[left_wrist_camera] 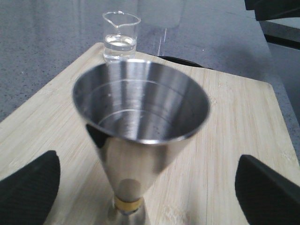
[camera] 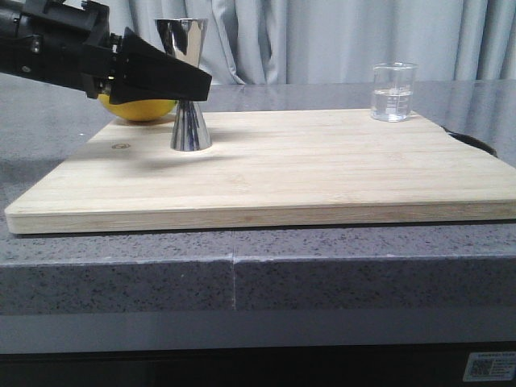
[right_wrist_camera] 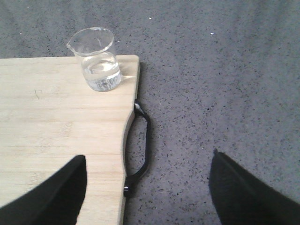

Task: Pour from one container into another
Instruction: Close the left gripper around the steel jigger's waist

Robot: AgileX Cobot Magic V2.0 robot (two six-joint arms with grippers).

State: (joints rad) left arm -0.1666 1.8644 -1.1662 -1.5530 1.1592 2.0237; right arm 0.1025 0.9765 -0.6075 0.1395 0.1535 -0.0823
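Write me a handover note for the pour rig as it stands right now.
Left hand: open, fingers either side of the jigger, not gripping it.
Right hand: open, empty, hovering over the edge of the cutting board by its black handle, short of the beaker.
Jigger stands upright on the board's left side; its top cup looks empty. Beaker stands upright at the board's far right corner, partly filled with clear liquid.
Done: nothing poured.
Left: pick up the beaker, pour into the jigger.

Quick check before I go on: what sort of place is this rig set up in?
Probably a staged kitchen or bar counter: a pale bamboo cutting board on a speckled grey stone worktop, carrying a shiny steel hourglass jigger and a small clear glass beaker, grey curtains behind.
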